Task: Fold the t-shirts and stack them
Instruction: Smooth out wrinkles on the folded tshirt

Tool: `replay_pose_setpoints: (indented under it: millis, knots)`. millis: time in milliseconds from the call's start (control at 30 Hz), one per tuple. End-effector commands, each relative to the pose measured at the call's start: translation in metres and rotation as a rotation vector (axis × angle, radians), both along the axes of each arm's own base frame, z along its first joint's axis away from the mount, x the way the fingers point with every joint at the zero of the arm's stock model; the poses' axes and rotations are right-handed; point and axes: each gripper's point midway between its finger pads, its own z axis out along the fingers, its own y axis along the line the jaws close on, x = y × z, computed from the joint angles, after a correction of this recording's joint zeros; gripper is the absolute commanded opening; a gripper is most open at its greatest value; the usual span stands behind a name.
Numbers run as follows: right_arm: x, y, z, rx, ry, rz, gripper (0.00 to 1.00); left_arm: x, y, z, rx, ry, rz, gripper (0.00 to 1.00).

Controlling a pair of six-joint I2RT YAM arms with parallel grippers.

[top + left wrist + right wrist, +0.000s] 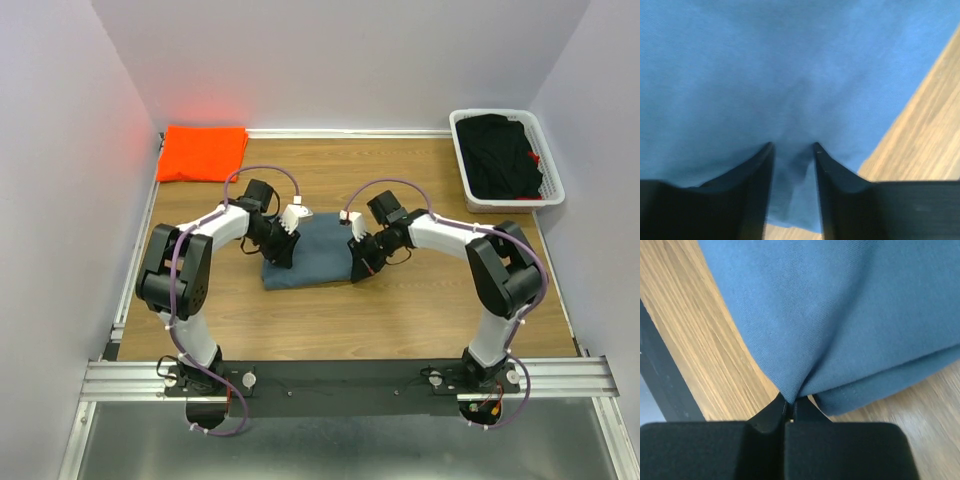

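Got the right jaws shut tight on a fold at the edge of the blue-grey shirt (pixel 850 315), with the cloth puckering right into the pinch. Left jaws, different story: parted, straddling a ridge of the same cloth, not clamped on it as far as can be seen. Looking further out, found that shirt lying mid-desk (pixel 400 310) as a partly folded rectangle, worked from its left and right sides toward the near edge. Orange shirt (pixel 203 152) parked flat at the far left corner, well apart, already looking folded. White basket (pixel 515 201) of dark clothes (pixel 500 155) off at the far right corner. Guessing the step in hand to be straightening the edges of the blue-grey one. To do it well: close fully on the left before lifting anything, otherwise just dragging one side and skewing the lot. Then lift both sides together, keep them level, hold the cloth lightly taut between, draw the edge straight and lay it back down square. Worth checking for every layer in each pinch, not just the top one. No yanking either; soft cloth, easy to slide across the wood.
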Motion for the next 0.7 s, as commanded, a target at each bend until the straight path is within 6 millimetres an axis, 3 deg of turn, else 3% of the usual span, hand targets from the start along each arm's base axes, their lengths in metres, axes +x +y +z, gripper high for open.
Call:
replay_pose_setpoints:
  millis: [0,33,100,233,267,300,367,467,500,533,633,667]
  knots:
    - [0.002,-0.011,0.017,-0.023,-0.108,0.026,0.01,0.017,0.013,-0.015,0.09,-0.021,0.046,0.33]
    - [0.001,-0.015,0.019,-0.038,-0.125,0.03,0.01,0.021,0.017,-0.017,0.098,-0.029,0.057,0.25]
    - [-0.006,-0.025,0.019,-0.06,-0.144,0.04,0.01,0.027,0.021,-0.02,0.108,-0.035,0.069,0.19]
    - [-0.016,-0.032,-0.005,-0.105,-0.082,0.068,0.01,0.036,0.016,-0.014,0.086,-0.045,0.068,0.18]
    - [-0.019,-0.032,-0.014,-0.117,-0.044,0.079,0.07,0.036,0.011,-0.008,0.058,-0.046,0.056,0.2]
    - [-0.02,-0.032,-0.01,-0.126,-0.012,0.094,0.19,0.04,0.007,0.0,0.037,-0.061,0.044,0.29]
    - [-0.02,-0.032,-0.003,-0.131,-0.005,0.11,0.38,0.035,0.003,0.015,0.002,-0.069,0.009,0.35]
    - [-0.014,-0.034,0.042,-0.078,-0.05,0.078,0.53,0.023,-0.002,0.063,-0.091,-0.133,-0.039,0.46]
    - [-0.012,-0.034,0.047,-0.069,-0.044,0.073,0.57,0.018,-0.004,0.068,-0.106,-0.13,-0.05,0.46]
    - [-0.007,-0.029,0.068,-0.027,-0.078,0.061,0.6,0.01,-0.002,0.071,-0.116,-0.112,-0.062,0.48]
    - [-0.002,-0.016,0.092,0.042,-0.097,0.056,0.6,-0.015,-0.008,0.069,-0.187,-0.027,-0.1,0.48]
    - [-0.001,-0.008,0.097,0.074,-0.057,0.047,0.55,-0.022,-0.009,0.065,-0.202,0.0,-0.107,0.47]
